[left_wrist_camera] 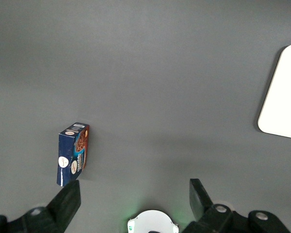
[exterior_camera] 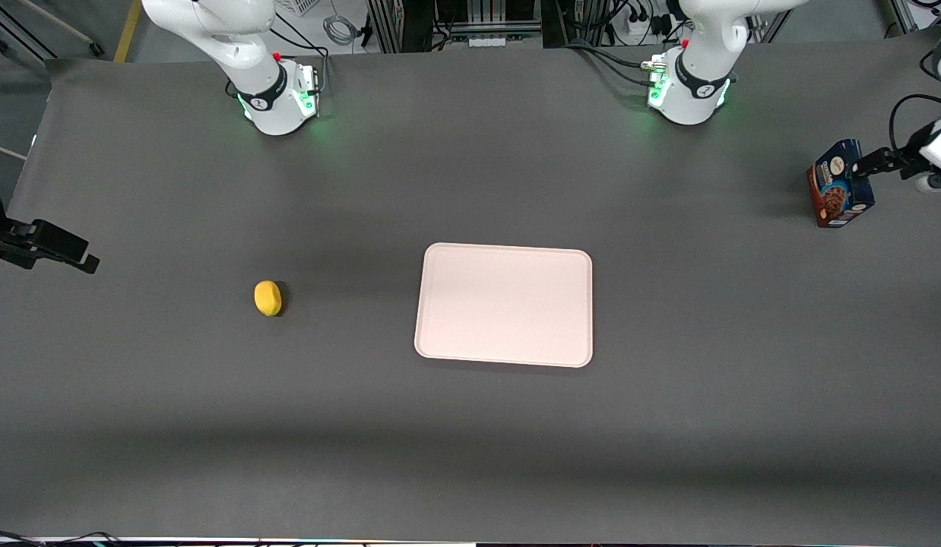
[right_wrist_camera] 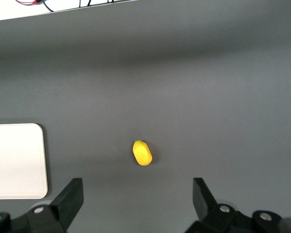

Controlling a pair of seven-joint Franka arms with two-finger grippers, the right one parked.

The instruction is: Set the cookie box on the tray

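Item 1, cookie box (exterior_camera: pixel 839 186): stands upright on the dark grey table (exterior_camera: pixel 470 441), toward the working arm's end. Shows a brown-red front with chocolate cookies, dark blue sides and a small round white logo. Found between 2 and 3 o'clock from the tray (exterior_camera: pixel 505 304) on the front view's dial, well apart from it. Not on the tray; not held.

Item 2, gripper (exterior_camera: pixel 866 163): hangs at roughly 2 o'clock from the box's middle in the front view, overlapping the box's upper edge there. Confirmed from the left wrist view as gripper (left_wrist_camera: pixel 133 194) with fingers (left_wrist_camera: pixel 68 199) spread wide apart and nothing between them. In that same view, cookie box (left_wrist_camera: pixel 73 153) sits just clear of one fingertip, outside the gap, resting on the table. No contact with the box seen.

Item 3, tray: lies flat near the middle of the table, pale pink-white, rounded corners, low raised rim, nothing on it. Edge also seen in the left wrist view (left_wrist_camera: pixel 281 97) and in the right wrist view (right_wrist_camera: pixel 14 160).

Item 4, small yellow lemon-like object (exterior_camera: pixel 267 297): lies on the table at 9 o'clock from the tray, toward the parked arm's end, apart from the tray. Seen also in the right wrist view (right_wrist_camera: pixel 142 153).
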